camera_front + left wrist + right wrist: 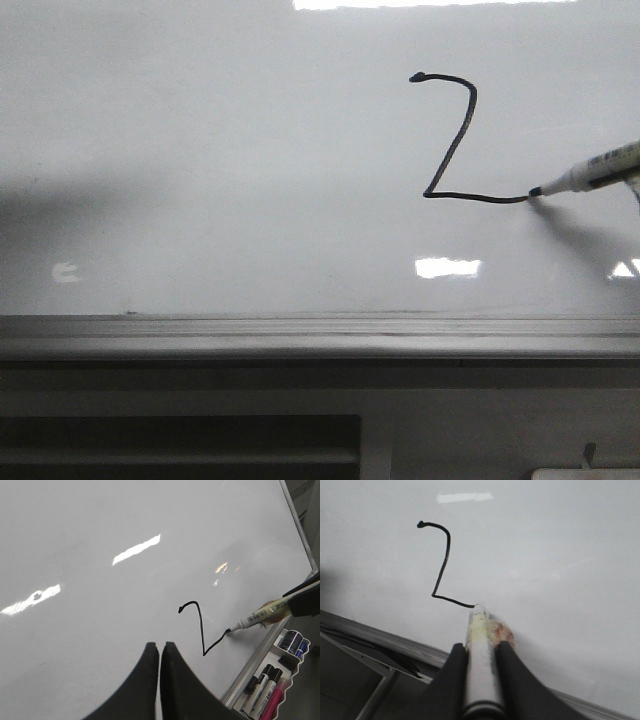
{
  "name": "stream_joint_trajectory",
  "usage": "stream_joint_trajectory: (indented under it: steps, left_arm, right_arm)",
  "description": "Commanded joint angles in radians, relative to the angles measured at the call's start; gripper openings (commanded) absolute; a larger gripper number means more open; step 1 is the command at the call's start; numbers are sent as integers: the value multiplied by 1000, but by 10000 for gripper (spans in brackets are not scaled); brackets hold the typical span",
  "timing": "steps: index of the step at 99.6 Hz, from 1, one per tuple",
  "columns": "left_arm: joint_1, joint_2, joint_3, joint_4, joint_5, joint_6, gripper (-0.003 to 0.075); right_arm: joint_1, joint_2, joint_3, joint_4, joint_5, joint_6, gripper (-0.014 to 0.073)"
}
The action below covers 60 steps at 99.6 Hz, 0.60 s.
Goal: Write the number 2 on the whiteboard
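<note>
Nearby, perhaps spare markers (264, 692), tray (295, 666).

The number 2 (450, 135) sits on the right half of the whiteboard (200, 150), above the ledge (300, 335) along the board's lower edge. A marker (585, 177) reaches in from the right, its tip touching the right end of the numeral's base stroke. A tray (295, 662) of spare markers (265, 687) lies beside the board's edge.

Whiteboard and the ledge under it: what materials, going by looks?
The whiteboard looks like a glossy coated white panel; ceiling lights mirror sharply off it, though the core does not show. The ledge looks like grey brushed or matte metal, probably aluminium, with only a dull lengthwise sheen.
</note>
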Motion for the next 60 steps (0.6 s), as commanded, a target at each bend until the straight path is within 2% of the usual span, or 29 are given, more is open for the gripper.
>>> stream_joint_trajectory:
  steps: [1, 29, 36, 43, 60]
  left_arm:
    - [-1, -10, -29, -12, -82, -10, -20]
    - [-100, -1, -29, -8, -108, -8, -16]
    - [-134, 16, -29, -8, -116, -6, 15]
    - [-169, 39, -29, -8, -129, -6, 81]
    - [-249, 96, -33, -4, -180, -2, 314]
  right_arm:
    - [-7, -42, -64, 21, 14, 2, -47]
    - [-7, -4, -209, 74, 183, -57, -47]
    - [-7, 37, -241, 110, 226, -104, -47]
    - [-7, 85, -270, 156, 272, -162, -47]
    - [-7, 208, -338, 205, 383, -247, -47]
